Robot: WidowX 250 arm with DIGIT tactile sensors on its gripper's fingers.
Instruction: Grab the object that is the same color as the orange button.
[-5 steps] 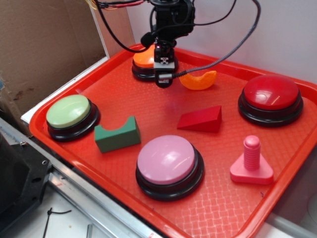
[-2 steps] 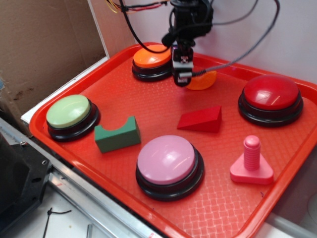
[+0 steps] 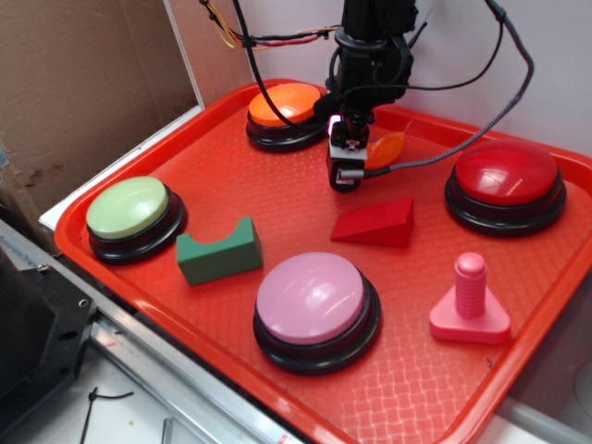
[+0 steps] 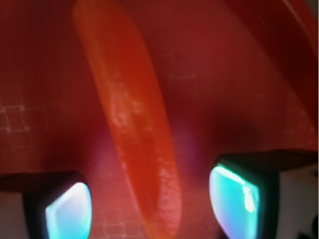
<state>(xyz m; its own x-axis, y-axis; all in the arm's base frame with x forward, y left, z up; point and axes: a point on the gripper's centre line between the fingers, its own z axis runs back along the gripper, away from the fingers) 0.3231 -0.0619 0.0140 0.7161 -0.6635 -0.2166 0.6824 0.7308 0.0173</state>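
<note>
Backdrop: plain white wall (image 3: 555, 55) behind the scene, evenly lit. Left: brown cardboard panel (image 3: 83, 83), upright, scuffed, with a white edge strip. Foreground: pale worktop (image 3: 139, 416) with a metal rail (image 3: 139, 356) running diagonally; dark object at lower left, unidentifiable.

Gripper (image 3: 344, 176) points down, fingers (image 4: 234, 199) spread apart.

Lab test bench, by the look; my cabled arm (image 3: 370, 46) over a red tray (image 3: 231, 176) of toy buttons and blocks; cardboard screen (image 3: 83, 83); plain white backdrop (image 3: 555, 55).
</note>
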